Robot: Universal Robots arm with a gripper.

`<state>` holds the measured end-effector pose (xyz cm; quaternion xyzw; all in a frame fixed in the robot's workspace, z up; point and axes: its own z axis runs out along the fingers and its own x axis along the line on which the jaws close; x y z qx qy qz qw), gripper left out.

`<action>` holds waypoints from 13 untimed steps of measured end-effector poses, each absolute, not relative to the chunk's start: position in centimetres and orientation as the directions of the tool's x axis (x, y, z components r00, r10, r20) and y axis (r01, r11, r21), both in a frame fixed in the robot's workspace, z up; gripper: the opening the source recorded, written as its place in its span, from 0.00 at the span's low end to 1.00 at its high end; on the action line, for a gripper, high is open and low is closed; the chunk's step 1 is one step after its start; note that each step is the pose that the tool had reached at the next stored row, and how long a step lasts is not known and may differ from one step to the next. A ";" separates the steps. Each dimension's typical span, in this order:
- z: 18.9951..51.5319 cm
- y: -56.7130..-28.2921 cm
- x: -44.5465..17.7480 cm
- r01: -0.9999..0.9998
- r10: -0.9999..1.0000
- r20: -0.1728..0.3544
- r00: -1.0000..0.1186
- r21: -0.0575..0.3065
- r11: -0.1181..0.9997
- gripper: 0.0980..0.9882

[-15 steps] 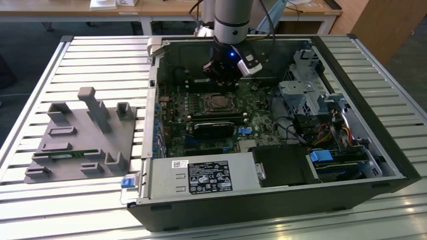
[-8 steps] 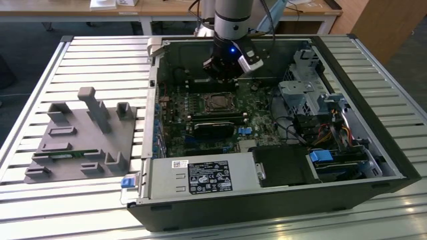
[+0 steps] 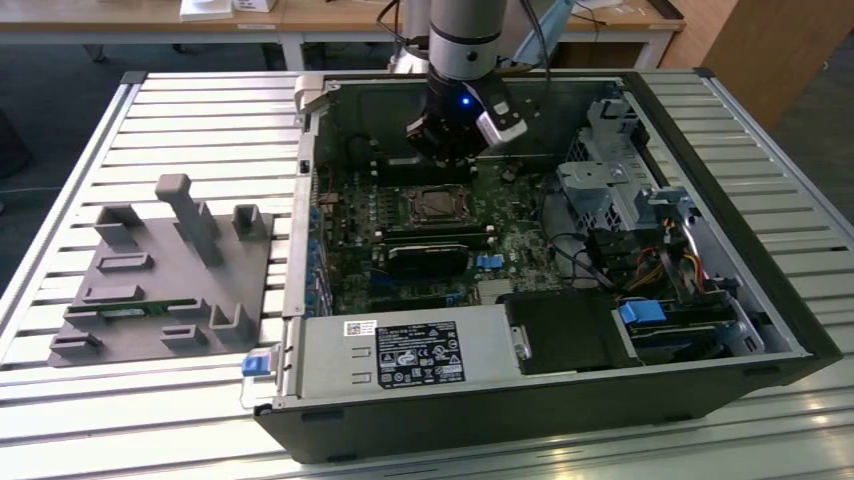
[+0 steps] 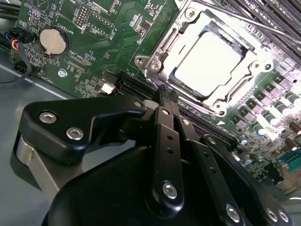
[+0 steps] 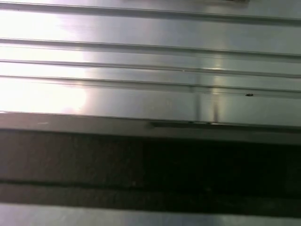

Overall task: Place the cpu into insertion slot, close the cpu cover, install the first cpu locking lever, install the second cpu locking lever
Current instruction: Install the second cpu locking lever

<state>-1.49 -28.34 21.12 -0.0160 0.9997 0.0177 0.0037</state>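
Observation:
The insertion slot (image 3: 434,205) sits in the middle of the green board inside the open computer case. In the second wrist view the cpu (image 4: 207,61) lies in it, its pale face glaring bright. The silvery cpu cover (image 4: 162,54) lies flat around the cpu as a frame. A thin metal lever rod (image 4: 249,21) runs along the far side of the socket; I cannot tell whether it is latched. My gripper (image 3: 447,158) (image 4: 165,92) hovers just behind the socket in the exterior view, its black fingers pressed together with nothing between them.
The case walls (image 3: 534,400) enclose the board, with a drive cage (image 3: 601,190) and cables on the exterior view's right. A grey fixture block (image 3: 160,270) stands on the slatted table at the exterior view's left. A coin battery (image 4: 51,40) sits on the board.

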 end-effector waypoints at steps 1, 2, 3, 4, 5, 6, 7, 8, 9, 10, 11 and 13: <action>21.1 -28.3 -1.5 -0.032 -0.032 -0.008 -0.999 0.035 0.999 0.01; 21.1 -28.4 -1.5 -0.032 -0.032 -0.008 -0.999 0.035 0.999 0.01; 21.1 -28.4 -1.5 -0.032 -0.032 -0.008 -0.999 0.035 0.999 0.01; 21.1 -28.4 -1.5 -0.032 -0.032 -0.008 -0.999 0.035 0.999 0.01; 21.1 -28.4 -1.5 -0.032 -0.032 -0.008 -0.999 0.035 0.999 0.01; 21.1 -28.5 -1.5 -0.032 -0.032 -0.008 -0.999 0.035 0.999 0.01; 21.1 -28.5 -1.5 -0.032 -0.032 -0.008 -0.999 0.035 0.999 0.01; 21.1 -28.6 -1.5 -0.032 -0.032 -0.008 -0.999 0.035 0.999 0.01; 21.1 -28.6 -1.5 -0.032 -0.032 -0.008 -0.999 0.035 0.999 0.01; 21.1 -28.7 -1.5 -0.032 -0.032 -0.008 -0.999 0.035 0.999 0.01; 21.1 -28.8 -1.5 -0.032 -0.032 -0.008 -0.999 0.035 0.999 0.01; 21.1 -29.1 -1.5 -0.032 -0.032 -0.008 -0.999 0.035 0.999 0.01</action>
